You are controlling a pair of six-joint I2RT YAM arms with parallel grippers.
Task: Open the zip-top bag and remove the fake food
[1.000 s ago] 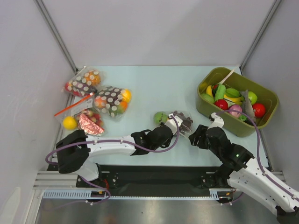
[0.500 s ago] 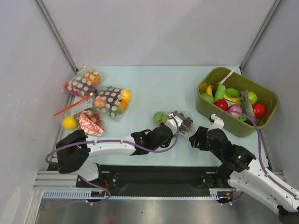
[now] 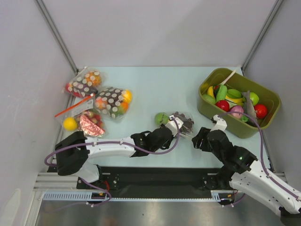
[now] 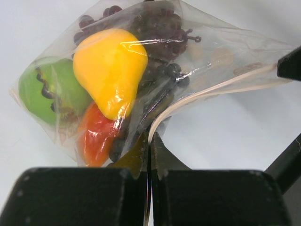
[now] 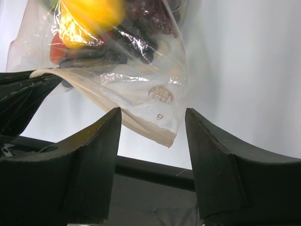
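1. Table: pale blue-green top, walled in by grey panels.
2. Green tub: far right of the table, heaped with mixed toy fruit and vegetables.
3. Dotted bags: two dark, white-spotted ones at the far left, both filled. A red-strip bag lies just in front of them.
4. Left gripper: reaches to mid-table. Its fingers are pressed together and pinch the plastic at the near edge of the clear bag.
5. Right gripper: just right of the bag. Its fingers are spread wide, with the bag's loose corner lying between them. Contact cannot be told.
6. Clear bag: mid-table, between the two grippers, crinkled, its whitish zip strip running out towards the right gripper.
7. Contents, all inside the bag:
   - Yellow pear, in the middle.
   - Green ball, at the left end.
   - Grape bunch, dark purple, behind the pear.
   - Orange-red piece, under the pear and nearest the left fingers.
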